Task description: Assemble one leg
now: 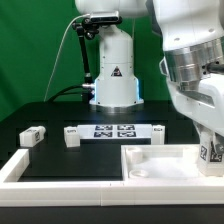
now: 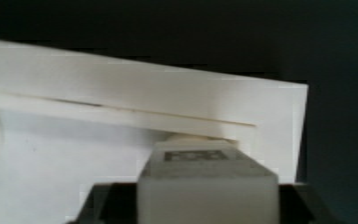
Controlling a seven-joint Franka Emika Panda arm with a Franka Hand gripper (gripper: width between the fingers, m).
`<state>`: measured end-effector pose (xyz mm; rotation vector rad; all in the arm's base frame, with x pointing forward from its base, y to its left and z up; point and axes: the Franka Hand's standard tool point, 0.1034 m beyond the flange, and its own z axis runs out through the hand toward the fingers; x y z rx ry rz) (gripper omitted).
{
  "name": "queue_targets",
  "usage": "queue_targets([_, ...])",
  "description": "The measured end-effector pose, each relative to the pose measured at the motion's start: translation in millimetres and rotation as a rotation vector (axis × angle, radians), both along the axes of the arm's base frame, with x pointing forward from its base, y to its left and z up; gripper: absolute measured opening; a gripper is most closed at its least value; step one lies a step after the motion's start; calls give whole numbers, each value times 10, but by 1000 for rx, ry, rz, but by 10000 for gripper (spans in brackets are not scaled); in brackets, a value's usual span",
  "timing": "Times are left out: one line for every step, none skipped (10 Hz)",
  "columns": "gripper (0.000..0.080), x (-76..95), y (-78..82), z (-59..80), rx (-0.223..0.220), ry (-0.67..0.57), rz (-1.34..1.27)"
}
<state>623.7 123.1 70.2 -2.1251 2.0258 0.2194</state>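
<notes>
At the lower left of the exterior view a small white plastic chunky block (image 1: 31, 135) bearing black-and-white tag markers is seen lying on the black surface (image 1: 60, 112), apart from everything else. Just to its right in that frame, a second small white tagged block (image 1: 71, 134) is placed at the left end of the marker board (image 1: 113, 130), a thin flat white board with several square tags, and a third small white block (image 1: 157, 131) is found at the board's right end. Along the bottom edge a long white rail (image 1: 60, 190) is seen. In the lower right of the frame the large flat white square rimmed panel (image 1: 160, 160) is laid on the surface. At the far right, the end effector (image 1: 210, 152) is lowered over the panel's right side and is clenched on the leg (image 1: 208, 152), a short white tagged block. In the wrist view the leg (image 2: 201, 160) is seen between the jaws, held against the rim of the panel (image 2: 158, 95); whether it is seated cannot be told.
</notes>
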Motion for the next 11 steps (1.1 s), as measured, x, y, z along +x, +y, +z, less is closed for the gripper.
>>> queue_targets([295,2,1,-1,6,8,-35])
queue_targets([295,6,1,-1,11,14,-66])
queue_targets([368,4,11,-1,12,15,-66])
queue_targets([368,3,14,-3,11,14,-60])
queue_targets([547,1,16,-4,10,11,-47])
queue_targets([547,-14,33,-5,6,2,30])
queue_targets([631,-58,83,-1,17,36,57])
queue_targets([644,-40,103,7,17,30,73])
queue_targets([644,-41,103,9,10,7,178])
queue_targets([649,-38,101,13,4,-18,286])
queue_targets([649,-32,92,19,4,-47,404])
